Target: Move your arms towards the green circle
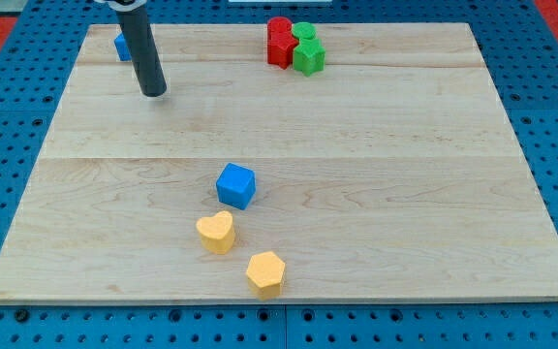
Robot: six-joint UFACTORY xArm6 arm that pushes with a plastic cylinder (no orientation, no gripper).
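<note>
My tip [152,93] rests on the board at the view's upper left. The green circle [303,32] sits near the top edge, right of centre, in a tight cluster with a red block [280,41] on its left and a green star-like block [309,56] just below it. The tip is far to the left of this cluster and a little lower in the view. A blue block [121,46] is partly hidden behind the rod at the top left.
A blue cube [235,185] lies below the board's centre. A yellow heart [216,232] and a yellow hexagon [265,272] lie near the bottom edge. The wooden board [434,194] sits on a blue pegboard.
</note>
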